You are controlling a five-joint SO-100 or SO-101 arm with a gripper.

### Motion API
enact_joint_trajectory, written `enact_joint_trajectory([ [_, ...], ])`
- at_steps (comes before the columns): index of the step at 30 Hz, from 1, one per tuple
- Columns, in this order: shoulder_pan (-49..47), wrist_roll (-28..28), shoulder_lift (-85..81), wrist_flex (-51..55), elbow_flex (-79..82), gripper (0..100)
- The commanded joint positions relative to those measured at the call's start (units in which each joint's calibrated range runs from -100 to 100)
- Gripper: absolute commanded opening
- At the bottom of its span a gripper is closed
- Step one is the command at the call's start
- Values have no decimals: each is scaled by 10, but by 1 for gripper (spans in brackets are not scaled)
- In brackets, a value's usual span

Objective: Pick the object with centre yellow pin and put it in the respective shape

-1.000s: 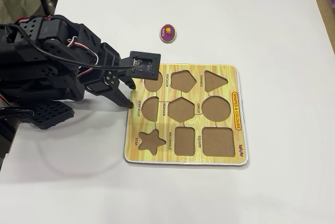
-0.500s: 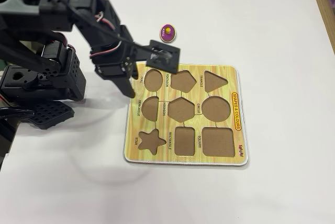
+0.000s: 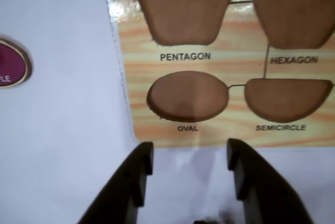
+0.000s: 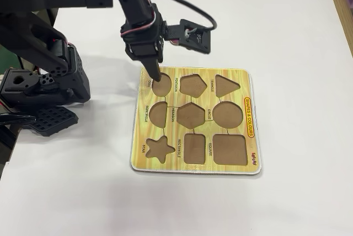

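Since half a second ago the arm has risen and swung up the fixed view, so the gripper now hangs empty, jaws apart, off the board's edge by the OVAL cut-out. Nothing is picked: the purple piece lies on the table beside the board, and in the fixed view the arm hides it.

Claw tips over puzzle board corner, beside oval cut-out.

Wrist view: piece on table, left of board, apart from it. Oval slot at board's near-left corner, semicircle slot to its right, pentagon slot behind. Gripper just before the board edge.
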Motion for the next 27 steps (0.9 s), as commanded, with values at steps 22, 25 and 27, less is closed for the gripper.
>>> enact_joint_trajectory([
  [22, -207, -18, 157, -5, -237, 17],
  [25, -230, -18, 187, -5, -272, 17],
  [27, -240, -18, 202, -5, -291, 17],
])
